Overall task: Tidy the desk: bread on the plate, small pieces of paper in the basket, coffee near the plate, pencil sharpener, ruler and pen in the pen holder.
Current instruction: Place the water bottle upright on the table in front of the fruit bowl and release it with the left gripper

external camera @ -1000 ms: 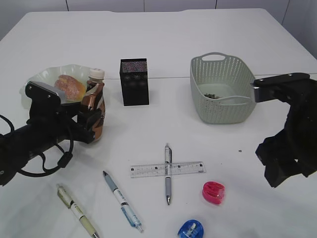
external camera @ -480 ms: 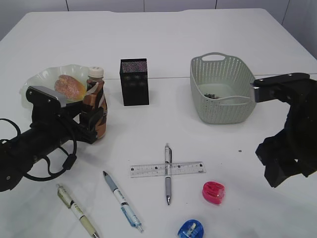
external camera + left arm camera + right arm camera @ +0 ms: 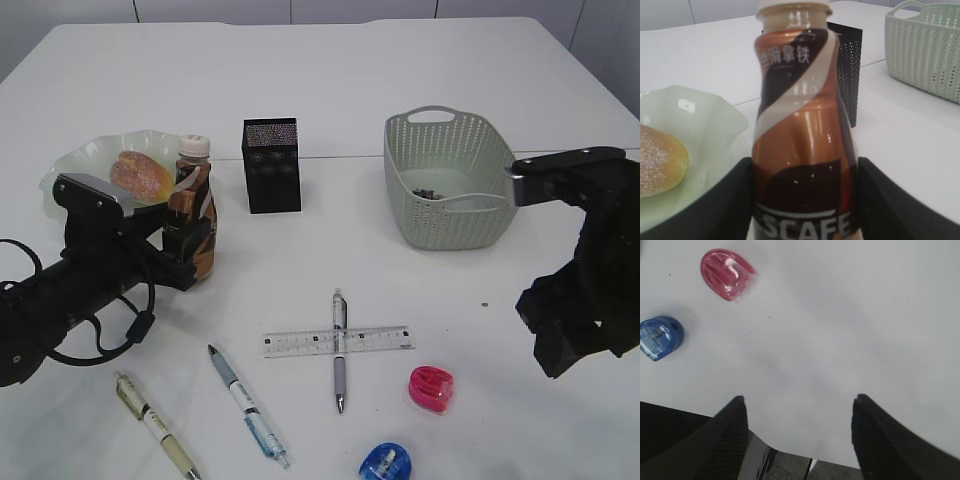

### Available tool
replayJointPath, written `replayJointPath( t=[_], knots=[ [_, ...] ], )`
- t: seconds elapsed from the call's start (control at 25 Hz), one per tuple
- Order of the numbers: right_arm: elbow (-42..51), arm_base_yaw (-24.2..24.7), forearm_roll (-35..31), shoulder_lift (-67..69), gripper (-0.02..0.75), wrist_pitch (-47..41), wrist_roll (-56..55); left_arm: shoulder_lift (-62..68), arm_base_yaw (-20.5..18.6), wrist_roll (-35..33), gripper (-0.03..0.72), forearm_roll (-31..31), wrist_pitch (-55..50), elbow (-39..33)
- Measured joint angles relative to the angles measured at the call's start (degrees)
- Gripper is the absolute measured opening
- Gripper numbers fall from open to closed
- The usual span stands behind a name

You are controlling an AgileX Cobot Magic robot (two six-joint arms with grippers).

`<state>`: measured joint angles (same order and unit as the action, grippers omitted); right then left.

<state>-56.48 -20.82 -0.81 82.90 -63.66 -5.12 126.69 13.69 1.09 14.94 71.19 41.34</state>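
Note:
The brown coffee bottle [image 3: 192, 215] [image 3: 805, 125] stands upright just right of the pale green plate [image 3: 75, 160] [image 3: 715, 125], which holds the bread [image 3: 140, 175] [image 3: 657, 160]. My left gripper [image 3: 185, 245] [image 3: 804, 200] flanks the bottle's lower body, fingers close against both sides; contact is unclear. My right gripper [image 3: 555, 345] [image 3: 797, 410] hovers open and empty right of the pink sharpener [image 3: 431, 389] [image 3: 725, 272] and blue sharpener [image 3: 386, 463] [image 3: 659, 337]. A clear ruler [image 3: 380, 340] lies under a grey pen [image 3: 339, 350]. The black pen holder [image 3: 271, 165] [image 3: 847, 60] stands behind.
The green basket [image 3: 445, 180] [image 3: 925, 50] at the right back holds dark paper bits [image 3: 430, 193]. Two more pens [image 3: 245, 405] [image 3: 155, 425] lie at the front left. A tiny speck [image 3: 484, 303] sits in front of the basket.
The left gripper has barely moved and has opened a little. The right arm has stayed still.

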Motion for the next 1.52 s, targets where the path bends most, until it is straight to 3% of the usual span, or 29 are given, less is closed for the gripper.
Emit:
replayJointPath(
  t=[0.44,0.96,1.24,1.52],
  knots=[
    [0.00,0.00,0.22,0.00,0.480,0.10,0.00,-0.43,0.00,-0.67,0.496,0.00,-0.59,0.00],
    [0.00,0.00,0.32,0.00,0.480,0.30,0.00,-0.46,0.00,-1.09,0.508,0.00,-0.71,0.00],
    [0.00,0.00,0.81,0.00,0.480,0.30,-0.11,-1.24,0.00,-1.09,0.596,0.00,-4.94,-2.50],
    [0.00,0.00,1.12,0.00,0.480,0.30,-0.11,-6.64,0.00,-1.09,0.610,-0.10,-5.39,-3.10]
  ],
)
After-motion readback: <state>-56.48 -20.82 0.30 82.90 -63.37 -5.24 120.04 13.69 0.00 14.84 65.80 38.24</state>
